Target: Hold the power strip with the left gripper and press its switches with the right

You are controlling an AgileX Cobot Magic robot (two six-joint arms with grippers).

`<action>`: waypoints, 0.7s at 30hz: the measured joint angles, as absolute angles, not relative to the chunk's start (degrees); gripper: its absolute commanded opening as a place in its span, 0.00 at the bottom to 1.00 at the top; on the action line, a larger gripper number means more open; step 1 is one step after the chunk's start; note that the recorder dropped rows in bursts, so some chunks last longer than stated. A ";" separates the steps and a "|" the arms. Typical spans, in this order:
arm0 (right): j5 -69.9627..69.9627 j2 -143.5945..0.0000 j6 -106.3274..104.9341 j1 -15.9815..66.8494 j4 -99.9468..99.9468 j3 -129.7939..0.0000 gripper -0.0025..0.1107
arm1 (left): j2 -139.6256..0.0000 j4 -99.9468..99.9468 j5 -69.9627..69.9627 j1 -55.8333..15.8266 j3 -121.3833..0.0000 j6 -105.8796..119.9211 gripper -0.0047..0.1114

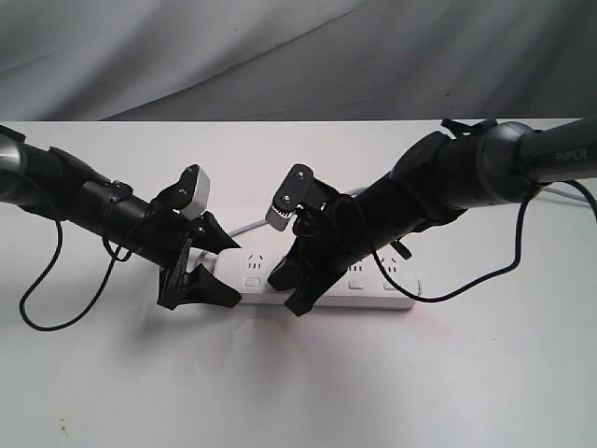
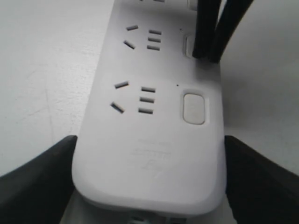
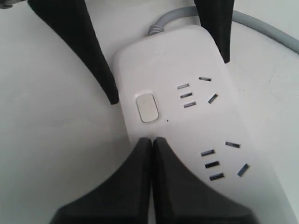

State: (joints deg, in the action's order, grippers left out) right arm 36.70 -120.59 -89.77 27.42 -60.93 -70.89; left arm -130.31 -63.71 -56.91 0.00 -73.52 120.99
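Power strip (image 1: 378, 291) on counter (image 1: 373, 392), long axis left-right in exterior view, cord (image 3: 261, 25) at left end. Left hand (image 1: 229, 273) grips that end. Right hand (image 3: 152, 142) closed, tips on strip.

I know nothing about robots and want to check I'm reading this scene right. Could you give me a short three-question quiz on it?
1. Multiple choice: what sits between the fingers of the left gripper?
A) a plug
B) one end of the power strip
C) nothing
2. True or false: the jaws of the right gripper stand wide apart.
3. Fill in: counting from the end where the cord leaves, the right gripper's tips rest on the ___ switch.

Key: 1 B; 2 false, they are closed together; 3 second.
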 measured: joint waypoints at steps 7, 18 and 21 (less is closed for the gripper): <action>35.42 -121.11 -88.80 27.66 -60.92 -71.01 0.02 | -130.31 -63.71 -56.91 -0.01 -73.52 120.99 0.63; 37.13 -121.68 -79.43 25.91 -54.13 -71.73 0.02 | -130.31 -63.71 -56.80 -0.01 -73.52 120.99 0.63; 37.36 -121.68 -77.34 25.80 -53.66 -71.73 0.02 | -130.31 -63.82 -56.80 -0.01 -73.52 120.99 0.63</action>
State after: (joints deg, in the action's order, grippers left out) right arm 37.36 -121.68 -77.34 25.80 -53.66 -71.73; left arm -130.31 -63.82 -56.80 0.00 -73.52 120.99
